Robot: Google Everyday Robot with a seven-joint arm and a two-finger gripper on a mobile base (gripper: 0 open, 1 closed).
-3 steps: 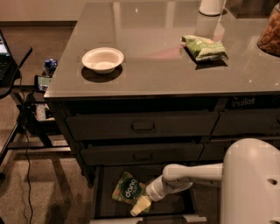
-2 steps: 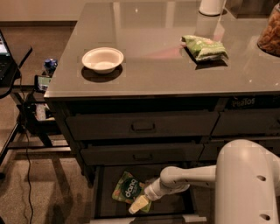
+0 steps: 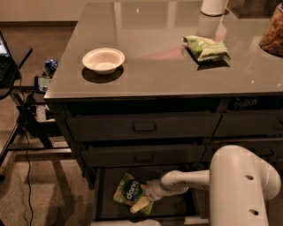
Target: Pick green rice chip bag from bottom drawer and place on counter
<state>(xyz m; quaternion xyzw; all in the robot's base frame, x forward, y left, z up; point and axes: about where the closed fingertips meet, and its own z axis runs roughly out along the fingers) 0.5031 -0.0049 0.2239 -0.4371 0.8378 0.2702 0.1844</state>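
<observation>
Green rice chip bag (image 3: 128, 190): we count one, lying flat on the floor of the open bottom drawer (image 3: 173, 208), in its left half and tilted a little. That green rice chip bag and a small pale yellow object on it are the only things we see in the drawer besides the gripper (image 3: 138, 205), which sits at the bag's near right corner, close to the drawer's front edge, touching or just over the pouch. We cannot tell whether the claw is spread or pinching.

On the counter (image 3: 154, 70) we count one white bowl (image 3: 103, 59) near the left edge, one green-and-white bag (image 3: 207, 47) toward the right, one white cylinder (image 3: 214, 6) at the far edge and one brown heap (image 3: 273, 31) cut off at the right edge. Two closed drawer fronts (image 3: 143, 127) stack above the open drawer. One blue can (image 3: 50, 66) stands off to the left, beyond the counter.

The white arm (image 3: 239, 190) fills the lower right and hides the drawer's right end.

Compared with a second ago, the arm's bulky housing has come further left; gripper, bag and bowl sit about where they were.
</observation>
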